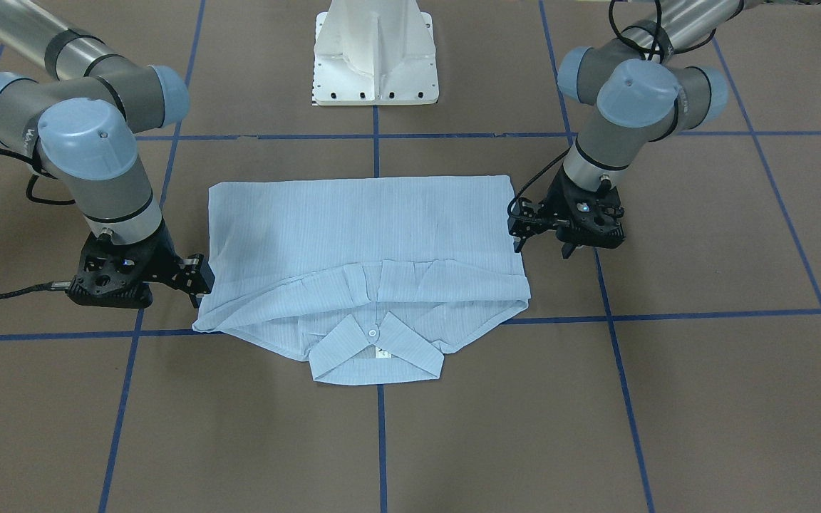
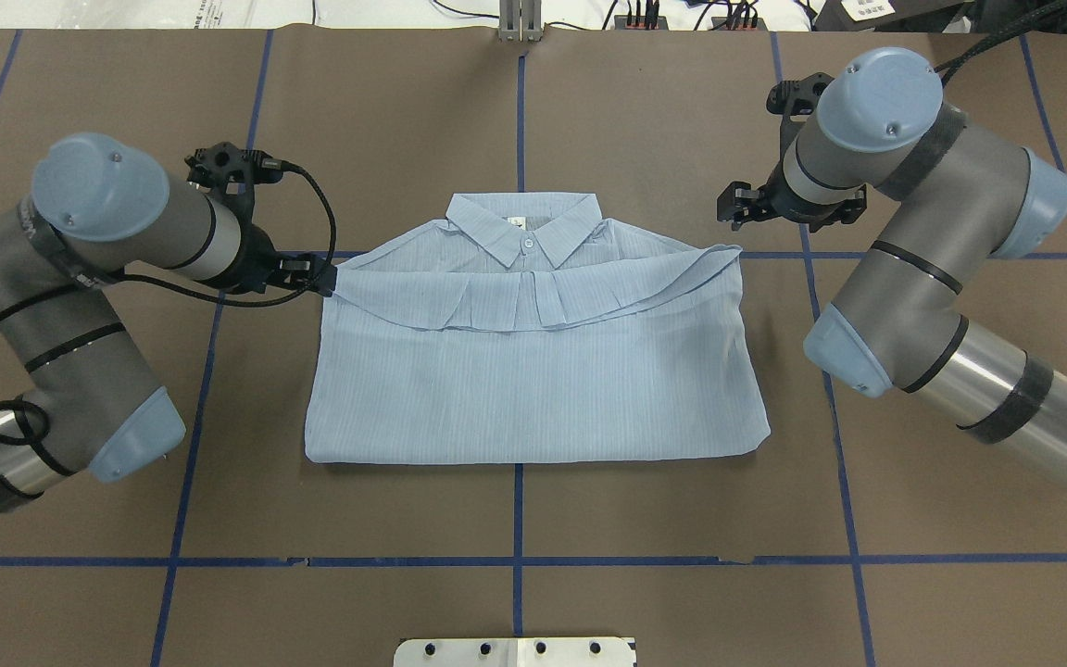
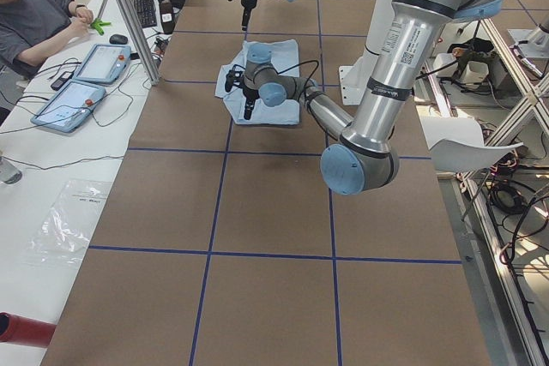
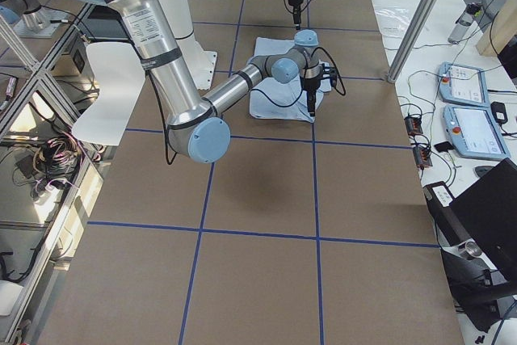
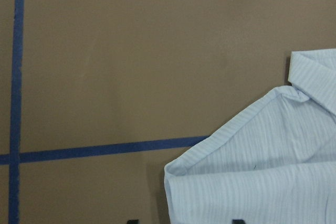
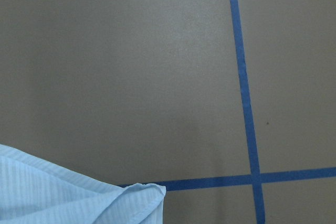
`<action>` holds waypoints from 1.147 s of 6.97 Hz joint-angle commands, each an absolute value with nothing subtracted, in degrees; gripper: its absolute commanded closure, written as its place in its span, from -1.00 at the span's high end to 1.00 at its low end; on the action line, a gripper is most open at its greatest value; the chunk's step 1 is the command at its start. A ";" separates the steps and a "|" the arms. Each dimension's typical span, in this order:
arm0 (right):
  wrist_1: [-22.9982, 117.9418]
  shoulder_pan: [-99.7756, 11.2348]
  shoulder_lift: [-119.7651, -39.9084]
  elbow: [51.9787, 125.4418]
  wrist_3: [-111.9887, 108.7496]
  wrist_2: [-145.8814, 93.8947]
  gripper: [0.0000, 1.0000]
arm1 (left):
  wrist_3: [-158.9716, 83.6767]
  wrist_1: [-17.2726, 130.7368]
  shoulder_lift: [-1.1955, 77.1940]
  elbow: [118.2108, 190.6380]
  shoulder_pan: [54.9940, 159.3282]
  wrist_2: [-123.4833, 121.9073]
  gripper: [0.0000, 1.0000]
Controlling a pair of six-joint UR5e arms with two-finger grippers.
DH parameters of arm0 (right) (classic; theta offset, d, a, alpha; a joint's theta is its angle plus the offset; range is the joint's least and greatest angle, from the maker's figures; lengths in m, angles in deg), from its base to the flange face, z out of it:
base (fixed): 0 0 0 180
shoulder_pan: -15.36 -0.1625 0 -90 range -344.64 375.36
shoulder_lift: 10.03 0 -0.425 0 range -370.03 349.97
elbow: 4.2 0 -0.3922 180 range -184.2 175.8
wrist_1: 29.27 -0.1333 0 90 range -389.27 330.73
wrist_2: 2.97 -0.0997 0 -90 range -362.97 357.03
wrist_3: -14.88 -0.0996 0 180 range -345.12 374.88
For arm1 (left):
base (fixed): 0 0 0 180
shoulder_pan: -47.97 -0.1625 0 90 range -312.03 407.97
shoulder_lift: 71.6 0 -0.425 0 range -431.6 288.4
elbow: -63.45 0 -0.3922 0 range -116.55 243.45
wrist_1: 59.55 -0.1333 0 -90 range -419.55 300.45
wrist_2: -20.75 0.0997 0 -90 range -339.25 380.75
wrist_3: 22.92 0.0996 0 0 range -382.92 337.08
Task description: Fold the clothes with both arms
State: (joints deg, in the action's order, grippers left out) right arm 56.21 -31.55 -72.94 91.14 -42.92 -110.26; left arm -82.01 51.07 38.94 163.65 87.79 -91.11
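Item: one shirt, thin and light blue, is laid flat on the table between the two sets of fingers. Its lower part is doubled over the front and the collar is left showing.
Left fingers: parted, nothing held — the corner of the doubled edge lies just ahead of the tips.
Right fingers: judged parted and empty. The opposite corner lies just beside them; contact cannot be confirmed.
Handling: judged very light and limp, likely to crease and to slide on itself. No stiffness is to be relied on, save at the collar.
Grasp points: the side edges nearest each set of fingers are recommended — all layers to be pinched together and both sides lifted evenly.
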 commanded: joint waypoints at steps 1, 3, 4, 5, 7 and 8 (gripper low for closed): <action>56.15 -31.66 -72.96 91.60 -42.69 -110.55 1.00 | -88.96 51.37 34.15 169.60 79.82 -90.88 1.00; 56.07 -31.66 -73.05 91.60 -42.86 -110.46 1.00 | -92.25 51.28 33.96 169.28 76.45 -88.96 0.91; 56.07 -31.57 -72.96 91.60 -43.21 -110.37 1.00 | -93.31 51.28 33.96 168.58 75.31 -88.07 0.81; 56.07 -31.57 -72.96 91.69 -43.21 -110.37 1.00 | -93.32 51.28 33.87 168.31 74.86 -88.06 0.81; 55.98 -31.57 -72.96 91.60 -43.21 -110.37 1.00 | -93.49 51.28 33.96 167.70 74.42 -88.24 0.13; 56.07 -31.49 -72.96 91.60 -43.30 -110.37 1.00 | -93.93 51.28 34.05 167.87 74.33 -88.50 -0.40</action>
